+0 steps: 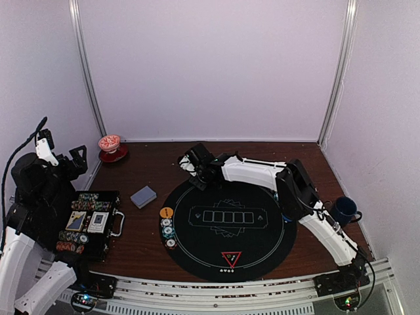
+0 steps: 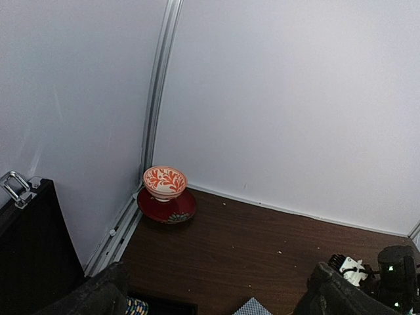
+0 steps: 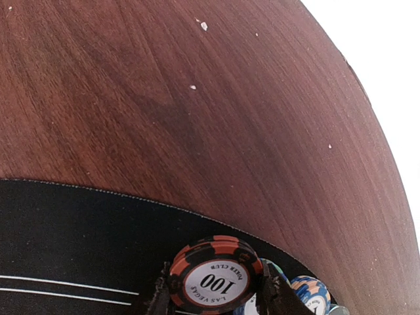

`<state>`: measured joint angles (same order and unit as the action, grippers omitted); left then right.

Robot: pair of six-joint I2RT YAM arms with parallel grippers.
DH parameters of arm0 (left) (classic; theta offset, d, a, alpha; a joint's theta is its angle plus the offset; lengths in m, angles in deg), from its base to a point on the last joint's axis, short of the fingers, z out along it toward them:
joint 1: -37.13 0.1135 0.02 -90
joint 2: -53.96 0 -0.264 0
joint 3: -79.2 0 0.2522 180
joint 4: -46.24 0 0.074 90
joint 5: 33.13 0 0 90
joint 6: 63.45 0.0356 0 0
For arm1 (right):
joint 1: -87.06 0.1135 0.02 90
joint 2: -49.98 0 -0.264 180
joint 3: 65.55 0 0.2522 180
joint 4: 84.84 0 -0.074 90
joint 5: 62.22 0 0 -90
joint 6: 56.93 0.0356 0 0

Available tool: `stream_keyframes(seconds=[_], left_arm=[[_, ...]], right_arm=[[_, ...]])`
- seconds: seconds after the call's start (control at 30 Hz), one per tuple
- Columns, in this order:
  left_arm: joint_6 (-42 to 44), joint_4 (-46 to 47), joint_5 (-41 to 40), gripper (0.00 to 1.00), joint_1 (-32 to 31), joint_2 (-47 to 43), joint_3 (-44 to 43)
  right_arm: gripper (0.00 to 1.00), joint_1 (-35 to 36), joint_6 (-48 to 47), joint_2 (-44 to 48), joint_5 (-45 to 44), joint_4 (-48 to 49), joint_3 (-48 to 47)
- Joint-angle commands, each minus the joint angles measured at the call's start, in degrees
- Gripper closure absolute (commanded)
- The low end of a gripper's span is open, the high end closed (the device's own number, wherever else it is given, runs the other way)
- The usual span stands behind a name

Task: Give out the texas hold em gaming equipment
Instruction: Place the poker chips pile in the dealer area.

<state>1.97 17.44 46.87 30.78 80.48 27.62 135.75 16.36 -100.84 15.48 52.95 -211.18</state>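
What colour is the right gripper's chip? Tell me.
Red-orange and black chip, white centre; right wrist view.

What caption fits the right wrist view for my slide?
Right tool holds a red 100 chip at the mat edge, other chips beside it, table beyond.

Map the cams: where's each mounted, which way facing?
Top external: above and behind, looking down on the mat; left arm and right arm show.
Left wrist: faces far-left corner, cup; open left claw at bottom.
Right wrist: low over mat edge; right claw grips 100 chip.
Shared: cup, top and left wrist.
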Motion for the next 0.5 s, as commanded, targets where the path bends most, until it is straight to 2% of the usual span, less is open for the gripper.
stream_keyframes(seconds=[0.0,0.47], left_arm=[[-0.16,2.83,0.71,0.02,0.49,0.29,0.47],[-0.12,2.84,0.68,0.02,0.46,0.26,0.47]], right_arm=[[0.69,-0.43,-0.02,-0.74,0.09,-0.13,-1.89],[0.69,-0.29,-0.33,0.18,4.61,-2.61,-2.69]])
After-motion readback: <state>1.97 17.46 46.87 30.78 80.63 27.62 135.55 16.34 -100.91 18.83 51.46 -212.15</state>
